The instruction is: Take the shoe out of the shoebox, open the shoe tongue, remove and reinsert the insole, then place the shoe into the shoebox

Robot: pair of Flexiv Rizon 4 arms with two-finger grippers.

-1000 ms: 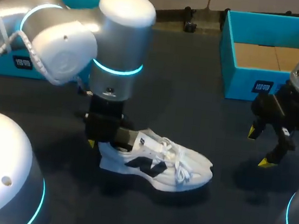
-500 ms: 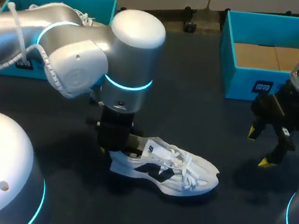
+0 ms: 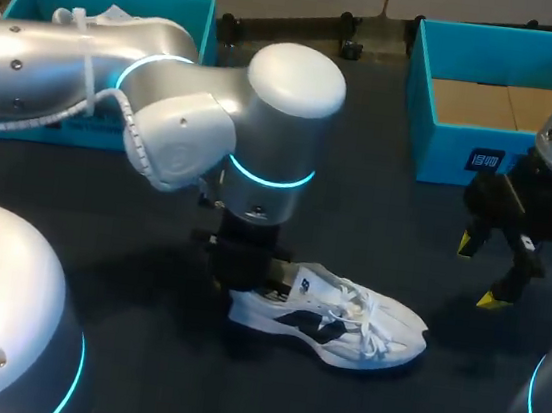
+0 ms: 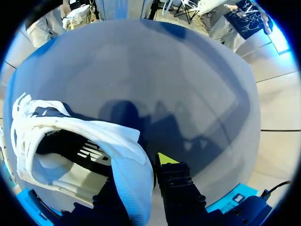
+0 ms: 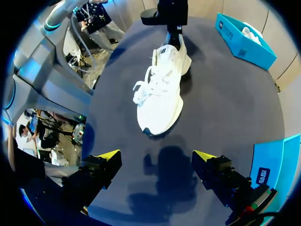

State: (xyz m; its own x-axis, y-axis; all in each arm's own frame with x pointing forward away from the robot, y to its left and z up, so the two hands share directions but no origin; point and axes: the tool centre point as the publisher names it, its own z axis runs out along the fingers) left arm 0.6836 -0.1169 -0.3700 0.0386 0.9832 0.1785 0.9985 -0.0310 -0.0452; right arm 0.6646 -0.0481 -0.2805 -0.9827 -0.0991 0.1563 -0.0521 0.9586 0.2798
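Observation:
A white shoe (image 3: 343,321) with dark side marks lies on its sole at the middle of the dark table, toe pointing right. My left gripper (image 3: 250,282) stands over its heel, shut on the heel collar. In the left wrist view the white collar (image 4: 128,169) sits between the fingers, one yellow tip showing beside it and the other hidden behind the fabric. The shoe's opening and insole (image 4: 56,165) show beside that grip. My right gripper (image 3: 480,270) hangs open above the table, right of the shoe, holding nothing. In the right wrist view the shoe (image 5: 162,89) lies ahead of the spread right gripper (image 5: 156,157).
A teal shoebox (image 3: 464,154) with a bare cardboard floor stands at the back right. Another teal box (image 3: 25,115) at the back left holds a second white shoe (image 3: 98,15). My left arm's big joints hang over the table's left half.
My left arm has moved right, taking the shoe by its heel with it across the table. The right arm has stayed still and open.

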